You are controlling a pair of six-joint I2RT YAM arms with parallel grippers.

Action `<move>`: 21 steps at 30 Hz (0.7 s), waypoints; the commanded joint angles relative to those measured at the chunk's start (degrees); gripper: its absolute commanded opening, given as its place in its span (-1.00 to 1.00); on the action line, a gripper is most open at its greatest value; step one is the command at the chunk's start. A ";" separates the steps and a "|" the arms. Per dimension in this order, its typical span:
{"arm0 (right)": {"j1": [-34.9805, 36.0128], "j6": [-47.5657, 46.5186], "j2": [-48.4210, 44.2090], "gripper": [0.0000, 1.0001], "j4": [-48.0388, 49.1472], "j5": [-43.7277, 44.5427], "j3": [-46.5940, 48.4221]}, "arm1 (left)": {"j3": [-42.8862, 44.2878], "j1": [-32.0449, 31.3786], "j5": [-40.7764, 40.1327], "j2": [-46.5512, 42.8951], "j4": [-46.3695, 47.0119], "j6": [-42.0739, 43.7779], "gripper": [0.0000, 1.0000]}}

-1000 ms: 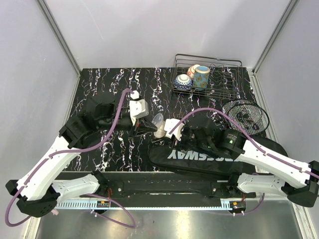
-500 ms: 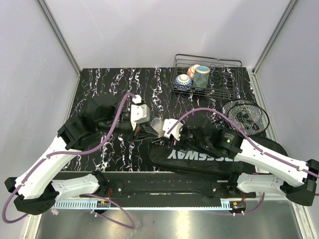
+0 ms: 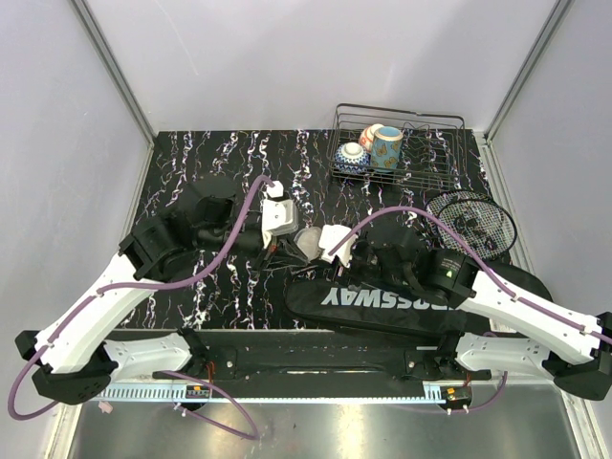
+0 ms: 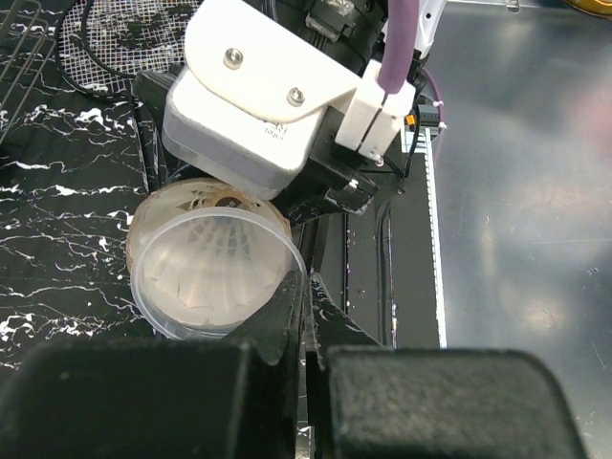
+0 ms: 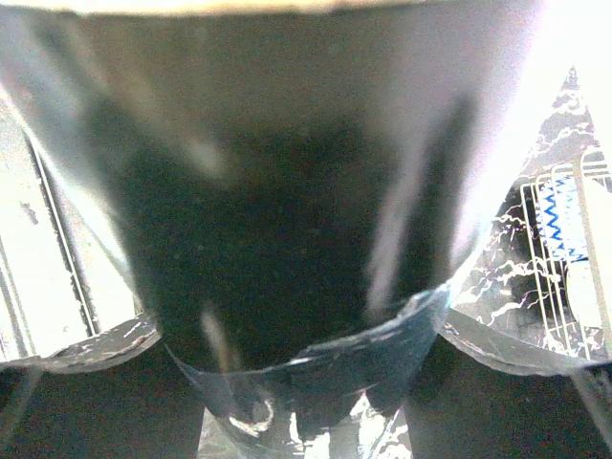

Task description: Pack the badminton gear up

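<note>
The tube (image 4: pixel 215 277) is thin, clear, glossy plastic, and the white feathers of a shuttlecock (image 4: pixel 203 253) show through it. The desk (image 3: pixel 210 158) is glossy black with white marble veining. The bag (image 3: pixel 382 316) looks like matt black cloth. The far basket (image 3: pixel 440 167) is thin metal wire, and its cups (image 3: pixel 387 145) are glazed ceramic.

Bag (image 3: pixel 411 304) lies along the near edge of the table (image 3: pixel 191 163), right of centre. Racket (image 3: pixel 471 222) head is behind the bag's right half (shaft hidden). Wire basket (image 3: pixel 445 143) sits back right, cups (image 3: pixel 385 145) in it. Tube (image 3: pixel 308 241) is mid-table, just behind the bag's left end, with a shuttlecock (image 4: pixel 206 268) inside.
</note>
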 commanded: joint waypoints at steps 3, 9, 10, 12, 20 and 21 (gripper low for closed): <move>-0.02 0.12 -1.28 -0.35 3.67 -1.67 2.18 | 3.65 -0.34 0.98 1.28 1.14 1.58 -1.00; -0.02 -0.06 -2.07 -0.35 3.58 -3.51 1.92 | 5.67 -0.42 2.82 2.86 -0.96 2.72 -1.00; -0.02 -0.06 -2.33 -0.35 3.66 -4.13 1.92 | 6.03 -0.34 3.09 3.21 -2.10 2.81 -1.00; 0.07 -0.06 -2.69 -0.35 4.01 -4.66 1.83 | 6.99 -0.33 4.75 4.44 -3.42 3.42 -1.00; 0.07 0.03 -2.86 -0.35 4.19 -4.40 1.66 | 7.43 -0.33 7.22 4.97 -3.96 3.25 -1.00; 0.07 0.03 -2.86 -0.35 4.28 -4.40 1.57 | 7.61 -0.34 7.74 4.97 -4.04 3.16 -1.00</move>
